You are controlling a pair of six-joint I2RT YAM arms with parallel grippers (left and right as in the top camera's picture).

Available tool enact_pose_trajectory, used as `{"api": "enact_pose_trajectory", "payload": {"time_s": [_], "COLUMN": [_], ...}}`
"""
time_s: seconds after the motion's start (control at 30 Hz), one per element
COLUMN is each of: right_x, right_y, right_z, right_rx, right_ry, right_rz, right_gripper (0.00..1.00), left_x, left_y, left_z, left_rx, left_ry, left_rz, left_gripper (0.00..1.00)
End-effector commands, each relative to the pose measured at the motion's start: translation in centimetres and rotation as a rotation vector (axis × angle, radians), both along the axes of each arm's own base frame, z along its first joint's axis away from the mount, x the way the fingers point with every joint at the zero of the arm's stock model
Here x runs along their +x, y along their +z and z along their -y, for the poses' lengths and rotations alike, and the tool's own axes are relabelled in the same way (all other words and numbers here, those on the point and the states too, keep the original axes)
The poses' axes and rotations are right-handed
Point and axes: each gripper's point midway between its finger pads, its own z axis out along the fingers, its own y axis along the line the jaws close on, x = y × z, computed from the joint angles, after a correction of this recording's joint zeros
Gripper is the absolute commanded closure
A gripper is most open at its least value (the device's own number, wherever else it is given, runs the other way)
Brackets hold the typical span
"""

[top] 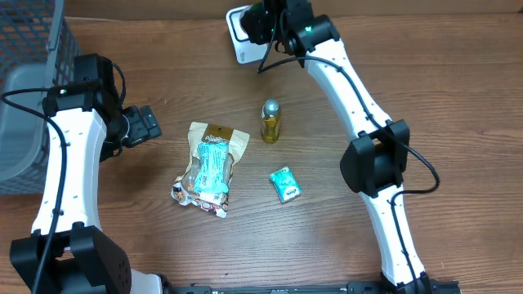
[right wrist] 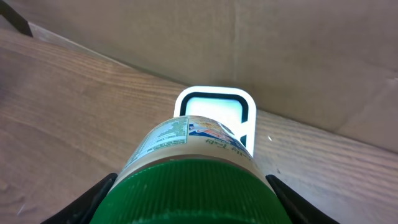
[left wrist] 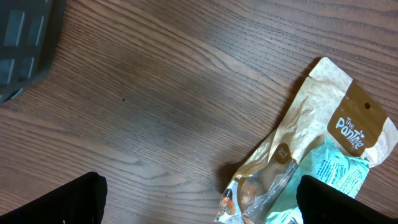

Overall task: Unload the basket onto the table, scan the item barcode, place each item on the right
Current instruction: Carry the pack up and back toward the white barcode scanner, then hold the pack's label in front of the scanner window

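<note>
Before the scanner (top: pixel 239 45) lie pouch (top: pixel 208 163), bottle (top: pixel 270 121), packet (top: pixel 285 184).

Wooden table (top: pixel 458 82), snack pouch (top: pixel 208 163), small yellow bottle (top: pixel 270 121), teal packet (top: pixel 286 184), white scanner (top: pixel 238 46)

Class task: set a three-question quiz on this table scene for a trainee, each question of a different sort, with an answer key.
1. True or false: the right gripper holds a jar with a green lid close to the white scanner.
2. Which item lies nearest the left gripper? A. snack pouch B. small yellow bottle C. teal packet
3. Fill in the gap: the left gripper's fingers stand ____, with nothing between them.
Key: 1 true; 2 A; 3 open.
</note>
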Motion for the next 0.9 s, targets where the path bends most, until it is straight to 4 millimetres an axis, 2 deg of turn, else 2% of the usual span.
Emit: {"api": "enact_pose_trajectory", "payload": {"time_s": [0.0, 0.17, 0.47, 0.57, 0.87], "right_x": [0.9, 1.8, 3.4, 3.8, 5.1], "right_y": [-0.4, -1.7, -1.6, -2.1, -5.2], "right_z": [-0.4, -1.6, -2.5, -2.7, -3.2], "right_rx": [0.02, 0.059, 0.12, 0.132, 0.155], "right_ry": [0.013, 0.049, 0.043, 0.04, 0.035], "right_rz": [0.029, 0.057, 0.129, 0.139, 0.167], "right_gripper": [0.96, 0.96, 0.95, 0.95, 0.95], "left_x": [0.1, 0.1, 0.1, 0.1, 0.1], "left_y": [0.2, 0.2, 0.2, 0.2, 0.2], "left_z": [0.0, 0.0, 0.0, -0.1, 0.0], "left_rx": [0.003, 0.003, 0.003, 0.004, 0.003], "left_ry": [0.0, 0.0, 0.0, 0.0, 0.0], "left_rz": [0.005, 0.005, 0.005, 0.006, 0.005], "left_gripper": [0.0, 0.0, 0.0, 0.0, 0.0]}}
